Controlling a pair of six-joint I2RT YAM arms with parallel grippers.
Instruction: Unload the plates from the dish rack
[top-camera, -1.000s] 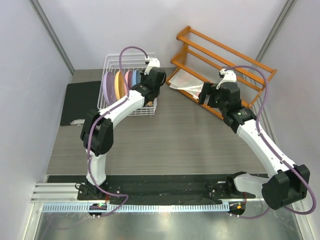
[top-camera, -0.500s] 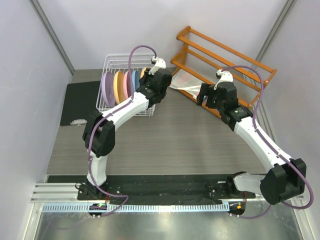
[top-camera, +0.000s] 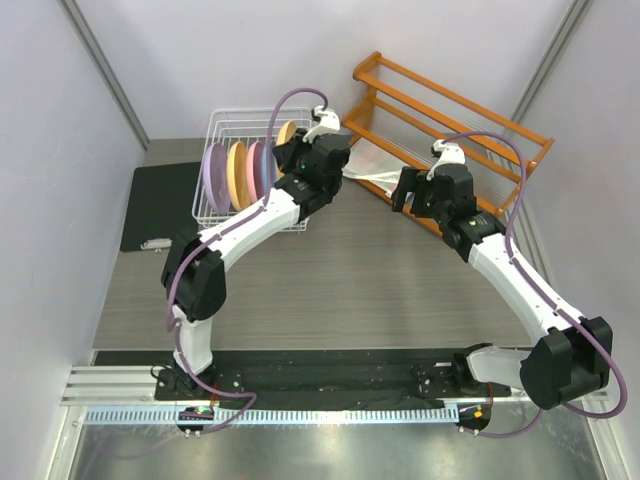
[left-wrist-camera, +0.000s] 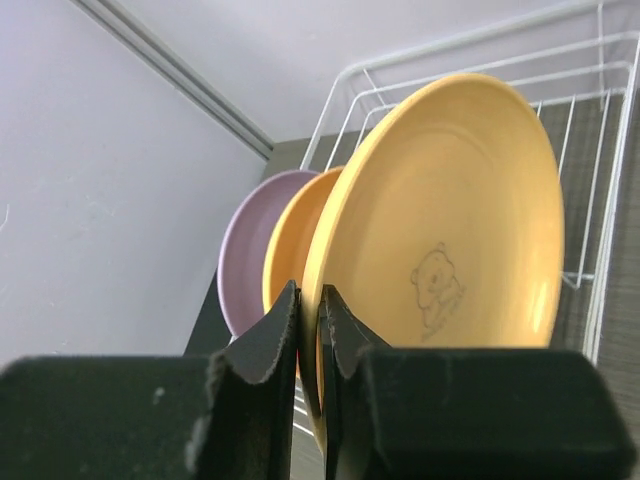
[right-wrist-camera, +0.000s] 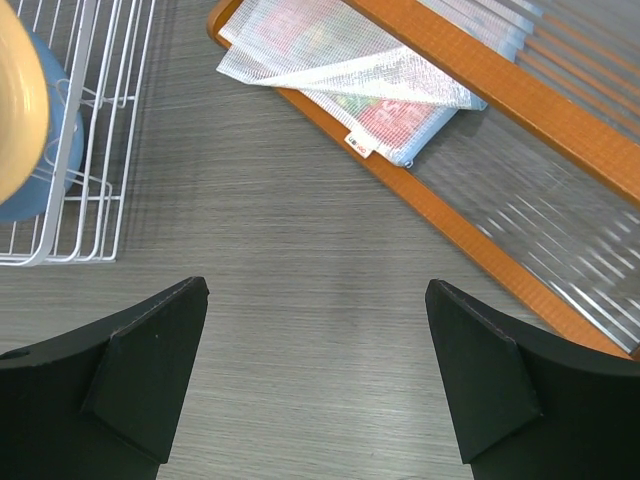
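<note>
Grey wood-grain desk fills my view between pale walls, with the white wire dish rack at its far left. My left gripper is pinched tight on the rim of the orange plate, one finger on each face. That plate is being lifted on edge at the right end of the rack; I cannot tell whether it is clear of the tines. The lilac plate, yellow plate and pink plate stand upright in a row in the rack, and the light blue plate sits in it beside the orange one. My right gripper hangs spread wide over bare desk, holding nothing, between the rack and the orange wooden shelf rack, where a mesh pouch lies.
</note>
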